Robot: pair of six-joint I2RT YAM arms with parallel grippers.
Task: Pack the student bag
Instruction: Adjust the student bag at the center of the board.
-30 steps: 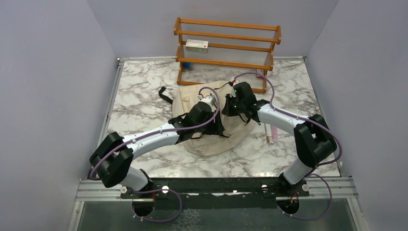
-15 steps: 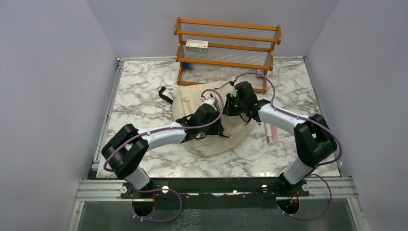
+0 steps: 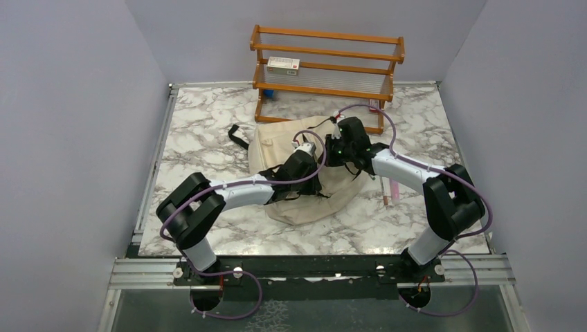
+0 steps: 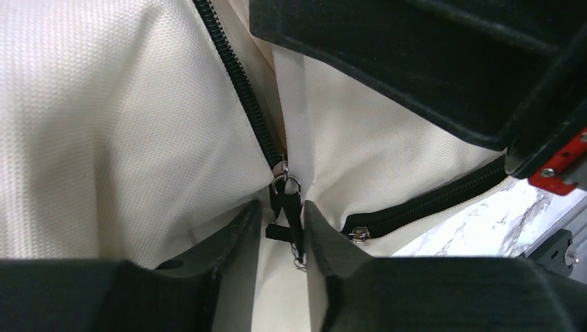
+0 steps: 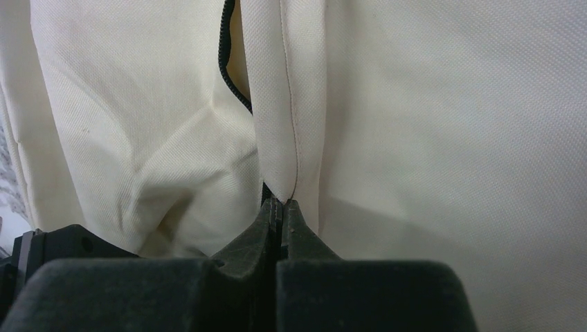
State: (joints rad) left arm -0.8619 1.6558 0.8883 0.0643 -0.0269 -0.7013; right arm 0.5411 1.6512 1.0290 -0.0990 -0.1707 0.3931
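Student bag [image 3: 308,207] canvas sits pinched in the shut right fingers [image 5: 273,216], seemingly steadying it while part-open left fingers [image 4: 246,232] straddle the zipper pull [image 4: 291,207]

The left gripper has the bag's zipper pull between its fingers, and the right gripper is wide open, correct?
No: the right gripper is shut, pinching a fold of the student bag, per the right wrist view. The left gripper does have the zipper pull between its fingers.

Pale lilac walls [image 3: 69,104] around a marble-patterned table [image 3: 201,145], wooden shelf rack [image 3: 325,52] at the back.
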